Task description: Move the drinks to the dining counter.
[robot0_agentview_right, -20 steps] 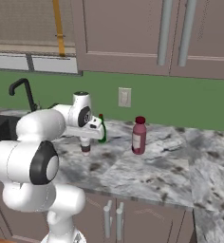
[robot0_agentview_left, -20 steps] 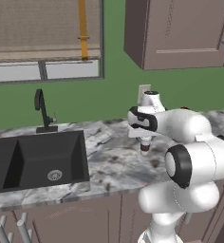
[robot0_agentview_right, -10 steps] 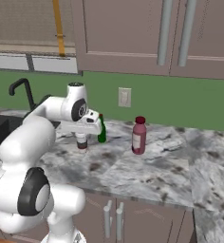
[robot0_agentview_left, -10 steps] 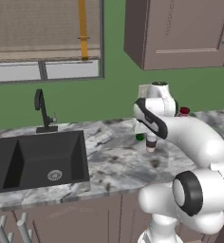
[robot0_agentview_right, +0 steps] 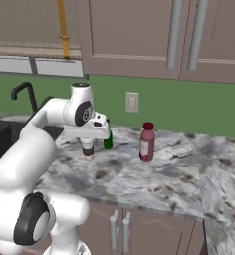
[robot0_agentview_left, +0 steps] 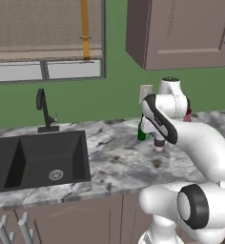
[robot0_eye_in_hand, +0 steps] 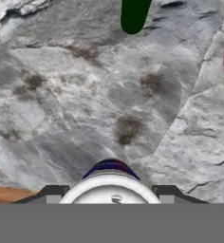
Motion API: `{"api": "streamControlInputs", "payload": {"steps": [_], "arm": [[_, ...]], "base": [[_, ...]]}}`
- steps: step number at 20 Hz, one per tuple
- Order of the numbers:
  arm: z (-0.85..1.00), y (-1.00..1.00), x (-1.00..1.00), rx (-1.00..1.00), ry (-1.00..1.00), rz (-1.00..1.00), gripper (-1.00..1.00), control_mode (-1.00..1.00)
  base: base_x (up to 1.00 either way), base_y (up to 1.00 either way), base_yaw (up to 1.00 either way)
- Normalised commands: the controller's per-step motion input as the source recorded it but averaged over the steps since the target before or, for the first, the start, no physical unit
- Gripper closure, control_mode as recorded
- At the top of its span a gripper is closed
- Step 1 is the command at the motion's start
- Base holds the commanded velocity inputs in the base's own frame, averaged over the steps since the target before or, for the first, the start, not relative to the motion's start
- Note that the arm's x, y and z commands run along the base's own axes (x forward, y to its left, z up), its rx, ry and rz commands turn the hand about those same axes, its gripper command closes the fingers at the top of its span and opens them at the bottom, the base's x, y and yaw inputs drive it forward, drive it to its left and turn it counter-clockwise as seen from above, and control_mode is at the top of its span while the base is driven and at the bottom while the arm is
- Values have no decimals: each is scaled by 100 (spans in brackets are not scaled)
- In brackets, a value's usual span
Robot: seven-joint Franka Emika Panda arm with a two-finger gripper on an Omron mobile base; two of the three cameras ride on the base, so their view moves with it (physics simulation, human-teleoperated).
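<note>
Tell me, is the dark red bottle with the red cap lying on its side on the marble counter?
No, the dark red bottle stands upright on the marble counter, right of the green bottle.

Glossy white arm of rounded, bulbous segments, dark charcoal rings at the joints, black disc-shaped cap on the big lower joint, dark round face on the wrist housing, flat white hand block, dark grey finger tips

green wall, blinded window, taupe cabinets, black sink, marble counter
</note>
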Motion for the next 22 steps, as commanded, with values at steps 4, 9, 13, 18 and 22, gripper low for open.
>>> {"api": "streamControlInputs", "payload": {"steps": [4, 9, 13, 18, 22], "arm": [[0, 0, 0, 0, 0, 0, 100, 100], [0, 0, 0, 0, 0, 0, 100, 100], [0, 0, 0, 0, 0, 0, 100, 100], [0, 0, 0, 0, 0, 0, 100, 100], [0, 0, 0, 0, 0, 0, 100, 100]], "base": [[-75, 98, 31], [-31, 91, 76], [1, 10, 95], [0, 0, 100], [25, 0, 96]]}}
